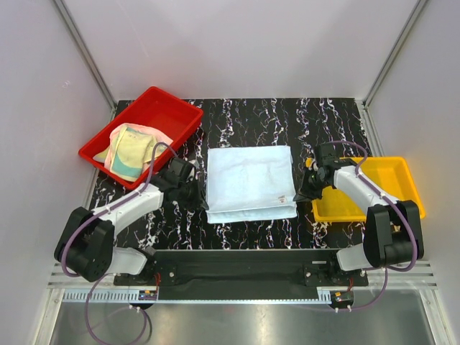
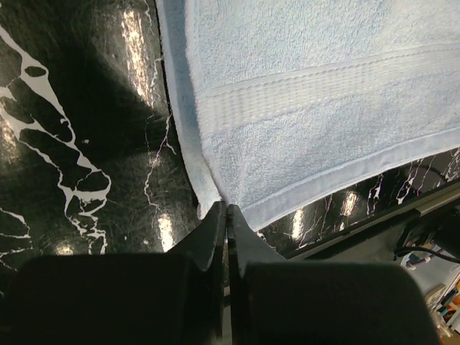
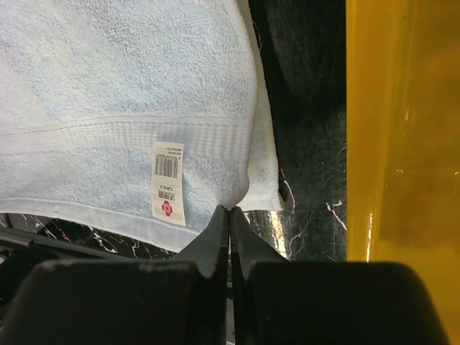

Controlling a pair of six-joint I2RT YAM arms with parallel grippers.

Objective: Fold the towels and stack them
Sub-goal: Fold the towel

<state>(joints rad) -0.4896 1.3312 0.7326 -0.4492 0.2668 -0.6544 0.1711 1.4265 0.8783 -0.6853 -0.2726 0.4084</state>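
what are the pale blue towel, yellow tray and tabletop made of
The pale blue towel: terry cloth, probably cotton; matte looped pile, woven band. The yellow tray: plastic, by its smooth glossy sheen. The tabletop: glossy black with white marble veining; stone or laminate, unclear.

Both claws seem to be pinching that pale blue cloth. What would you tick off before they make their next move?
1. The left gripper is shut on the near left corner of the pale blue towel: ok.
2. The right gripper is shut on the near right corner: ok.
3. Every layer of cloth is caught in each pinch: cannot tell.
4. The towel lies flat with its edges squared: not ok.
5. The yellow tray beside the right gripper is apart from the towel: ok.
6. The other towels sit in the red tray, away from the fold: ok.
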